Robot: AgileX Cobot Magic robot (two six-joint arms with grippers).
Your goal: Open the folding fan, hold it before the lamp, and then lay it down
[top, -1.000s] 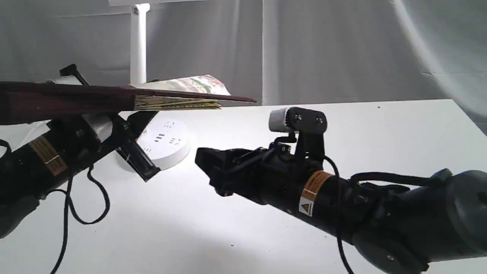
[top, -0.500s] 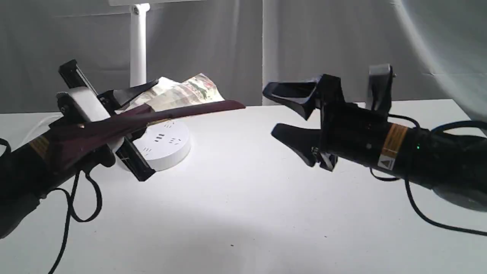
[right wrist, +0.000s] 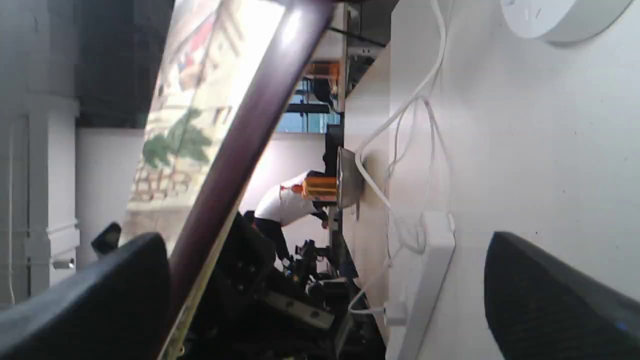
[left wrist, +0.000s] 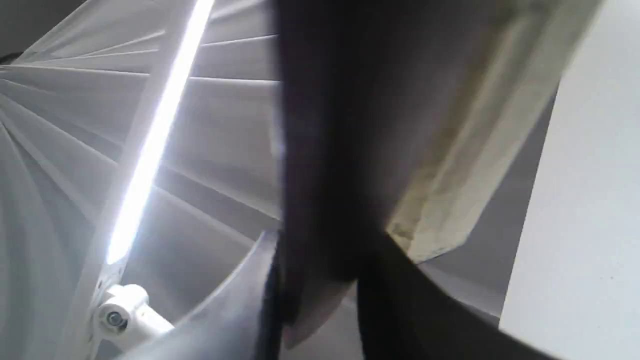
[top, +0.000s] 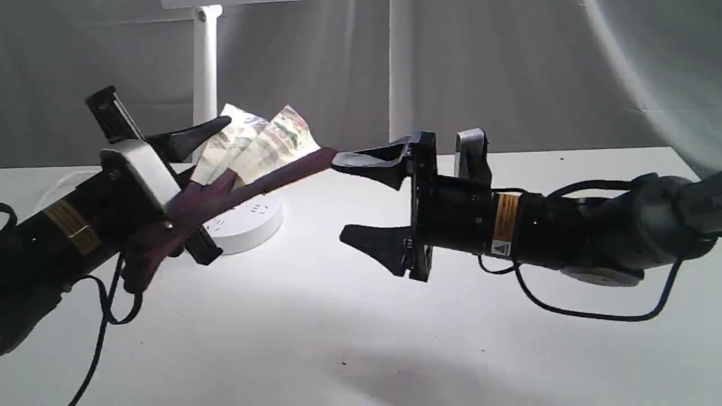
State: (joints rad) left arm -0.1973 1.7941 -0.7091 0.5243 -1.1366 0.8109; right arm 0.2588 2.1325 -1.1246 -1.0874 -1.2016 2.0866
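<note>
My left gripper (top: 217, 144) is shut on the folding fan near its ribs and holds it tilted above the table. The cream painted leaf (top: 259, 144) is partly spread, and the maroon guard (top: 282, 172) sticks out to the right. The right gripper (top: 352, 203) is open, its upper finger (top: 369, 160) at the guard's tip and the lower one well below it. In the right wrist view the guard (right wrist: 240, 145) runs beside one finger (right wrist: 100, 300). Behind the fan stand the lamp's post (top: 206, 62) and a round power socket. The fan covers the middle of the left wrist view (left wrist: 325, 150).
The white table (top: 361, 338) runs back to a grey curtain (top: 507, 73). A white power strip (right wrist: 425, 280) with white cords lies on the table past the round power socket. The lamp's lit head (left wrist: 150, 150) hangs overhead. A black cable (top: 107, 304) dangles from the left arm.
The right gripper has turned, opened and moved left until its upper finger reached the guard's tip. The left gripper tilted the fan up, and the leaf has spread a little more.
</note>
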